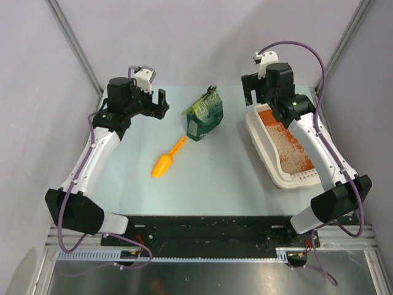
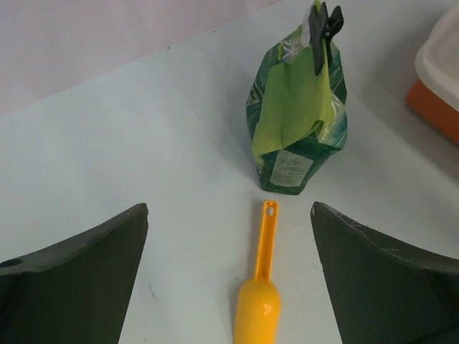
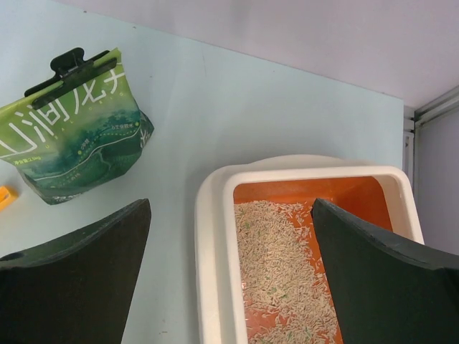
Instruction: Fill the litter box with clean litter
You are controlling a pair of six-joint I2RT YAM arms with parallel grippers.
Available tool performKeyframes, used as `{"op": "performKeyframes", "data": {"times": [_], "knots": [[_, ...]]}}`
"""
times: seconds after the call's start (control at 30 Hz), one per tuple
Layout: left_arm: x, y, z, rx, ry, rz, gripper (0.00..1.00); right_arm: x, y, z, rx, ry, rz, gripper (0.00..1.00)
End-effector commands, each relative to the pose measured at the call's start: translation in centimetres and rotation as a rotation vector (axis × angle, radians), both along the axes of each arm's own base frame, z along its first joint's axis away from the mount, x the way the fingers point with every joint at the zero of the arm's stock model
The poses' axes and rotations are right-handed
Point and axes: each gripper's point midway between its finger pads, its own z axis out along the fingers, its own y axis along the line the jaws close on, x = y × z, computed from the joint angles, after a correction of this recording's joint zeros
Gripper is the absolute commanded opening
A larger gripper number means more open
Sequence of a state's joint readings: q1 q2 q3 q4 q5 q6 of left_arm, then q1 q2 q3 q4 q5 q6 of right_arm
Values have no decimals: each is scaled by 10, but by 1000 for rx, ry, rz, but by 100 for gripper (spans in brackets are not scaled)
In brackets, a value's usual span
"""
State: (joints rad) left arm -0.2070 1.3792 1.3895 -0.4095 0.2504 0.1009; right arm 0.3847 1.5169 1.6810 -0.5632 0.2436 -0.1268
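Observation:
The white litter box [image 1: 264, 147] with an orange inside lies at the right of the table, and pale beige clean litter [image 1: 293, 149] covers much of its floor. In the right wrist view the box's rim [image 3: 214, 251] and the litter [image 3: 276, 261] show between the fingers. My right gripper [image 1: 255, 93] is open and empty, above the box's far end. My left gripper [image 1: 156, 103] is open and empty, raised at the far left. Its view looks down on the orange scoop [image 2: 259, 301] and the green bag [image 2: 297, 136].
The green litter bag [image 1: 206, 115], shut with a black clip, stands at the far middle of the table. The orange scoop [image 1: 167, 160] lies in front of it, handle toward the bag. Grey walls and metal posts close in the back and sides.

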Motion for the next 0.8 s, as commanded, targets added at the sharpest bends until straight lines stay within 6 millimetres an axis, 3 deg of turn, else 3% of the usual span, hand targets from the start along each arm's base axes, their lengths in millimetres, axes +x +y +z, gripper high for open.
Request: {"op": "performKeyframes", "data": {"times": [0.0,0.1,0.3,0.43,0.47,0.57,0.6,0.67,0.7,0.73,0.77], "knots": [[-9,-16,10,-50,-2,-60,100,4,3,6,15,-26,-5,100],[-11,-20,11,-56,-2,-79,100,0,5,1,-27,-7,39,100],[-17,-31,7,-60,12,-131,100,-27,19,-11,-140,81,296,100],[-23,-48,5,-52,16,-216,100,-39,27,-23,-186,206,402,100],[-26,-54,4,-49,20,-241,100,-43,23,-39,-201,282,403,100],[-29,-74,-3,8,8,-301,100,-51,9,-54,-194,356,381,100],[-30,-86,0,28,-13,-329,100,-56,2,-68,-193,397,374,100],[-22,-96,-7,75,-19,-346,100,-63,-6,-75,-191,415,353,100],[-19,-104,2,72,-40,-361,100,-68,-12,-73,-191,410,338,100],[-16,-109,4,68,-38,-362,100,-75,-16,-84,-186,441,327,100],[-8,-113,-4,73,-17,-354,99,-78,-20,-86,-184,443,320,100]]}}
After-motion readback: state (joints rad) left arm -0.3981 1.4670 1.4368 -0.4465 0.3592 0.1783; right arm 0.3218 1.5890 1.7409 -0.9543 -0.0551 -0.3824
